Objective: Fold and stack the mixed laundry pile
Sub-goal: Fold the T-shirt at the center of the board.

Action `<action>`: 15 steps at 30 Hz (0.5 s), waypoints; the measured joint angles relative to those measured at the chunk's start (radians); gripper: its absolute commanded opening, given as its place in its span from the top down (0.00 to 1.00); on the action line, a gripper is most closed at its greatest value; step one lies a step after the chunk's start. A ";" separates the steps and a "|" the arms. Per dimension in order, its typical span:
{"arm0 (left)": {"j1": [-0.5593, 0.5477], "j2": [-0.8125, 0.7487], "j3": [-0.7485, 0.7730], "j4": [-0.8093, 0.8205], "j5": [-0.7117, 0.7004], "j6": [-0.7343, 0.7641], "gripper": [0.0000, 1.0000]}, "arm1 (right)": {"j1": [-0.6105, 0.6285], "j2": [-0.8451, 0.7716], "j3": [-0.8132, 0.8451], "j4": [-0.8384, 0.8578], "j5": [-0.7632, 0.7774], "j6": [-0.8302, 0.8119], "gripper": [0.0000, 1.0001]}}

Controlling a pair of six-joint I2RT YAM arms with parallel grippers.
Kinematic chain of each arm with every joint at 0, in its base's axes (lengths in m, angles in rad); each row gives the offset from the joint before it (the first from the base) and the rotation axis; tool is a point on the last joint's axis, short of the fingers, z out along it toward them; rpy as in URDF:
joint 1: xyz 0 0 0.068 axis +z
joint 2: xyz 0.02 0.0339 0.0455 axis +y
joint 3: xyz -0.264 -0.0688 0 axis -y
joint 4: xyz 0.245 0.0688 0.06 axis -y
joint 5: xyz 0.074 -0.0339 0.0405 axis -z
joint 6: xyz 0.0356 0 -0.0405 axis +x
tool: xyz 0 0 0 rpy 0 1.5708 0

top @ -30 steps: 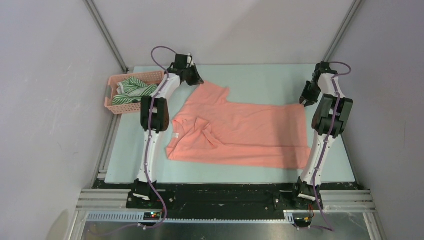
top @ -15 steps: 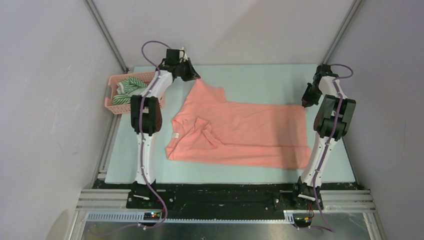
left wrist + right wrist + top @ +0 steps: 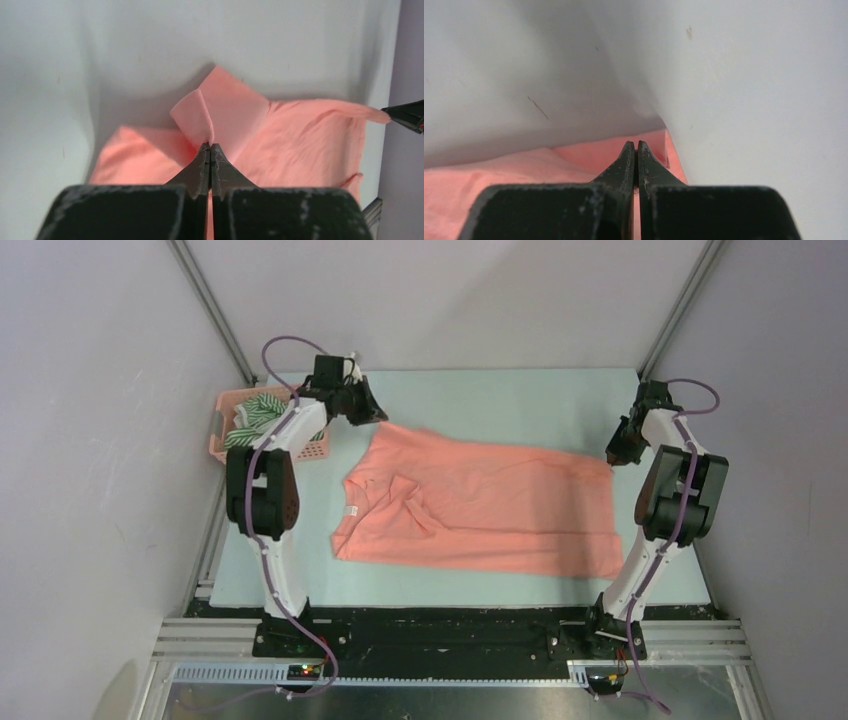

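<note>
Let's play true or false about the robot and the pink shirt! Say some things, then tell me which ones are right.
1. The salmon-pink shirt lies spread out on the table. True.
2. Both end effectors are wide open. False: the left end effector and the right end effector are each shut on a far corner of the shirt.
3. The striped garment is in the pink basket. True.
4. The basket stands beside the right arm. False: it stands at the far left of the table, near the left arm.
</note>
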 measured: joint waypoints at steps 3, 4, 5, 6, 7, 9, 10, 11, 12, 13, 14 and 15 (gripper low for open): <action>0.002 -0.076 -0.115 -0.001 -0.015 0.007 1.00 | 0.000 -0.068 -0.091 0.031 0.010 0.016 1.00; 0.003 -0.106 -0.160 -0.003 -0.022 0.012 1.00 | 0.000 -0.090 -0.123 0.045 0.016 0.023 1.00; 0.004 -0.129 -0.192 -0.004 -0.028 0.014 1.00 | 0.000 -0.104 -0.145 0.052 0.021 0.028 1.00; 0.005 -0.156 -0.228 -0.004 -0.038 0.018 1.00 | 0.000 -0.116 -0.167 0.060 0.027 0.032 1.00; 0.005 -0.182 -0.261 -0.006 -0.045 0.022 1.00 | 0.000 -0.126 -0.187 0.065 0.032 0.035 1.00; 0.007 -0.229 -0.316 -0.008 -0.060 0.023 1.00 | 0.000 -0.138 -0.216 0.076 0.042 0.040 1.00; 0.009 -0.249 -0.338 -0.011 -0.064 0.023 1.00 | 0.000 -0.143 -0.230 0.081 0.044 0.043 1.00; 0.011 -0.267 -0.359 -0.010 -0.068 0.023 1.00 | 0.000 -0.149 -0.242 0.085 0.045 0.047 1.00; 0.014 -0.285 -0.380 -0.010 -0.073 0.022 1.00 | 0.000 -0.155 -0.253 0.088 0.047 0.048 1.00; 0.019 -0.306 -0.404 -0.013 -0.082 0.022 1.00 | 0.000 -0.161 -0.262 0.088 0.048 0.051 1.00; 0.025 -0.322 -0.423 -0.021 -0.089 0.022 1.00 | 0.000 -0.166 -0.270 0.088 0.050 0.053 1.00; 0.030 -0.335 -0.437 -0.031 -0.092 0.022 1.00 | 0.000 -0.171 -0.277 0.090 0.054 0.056 1.00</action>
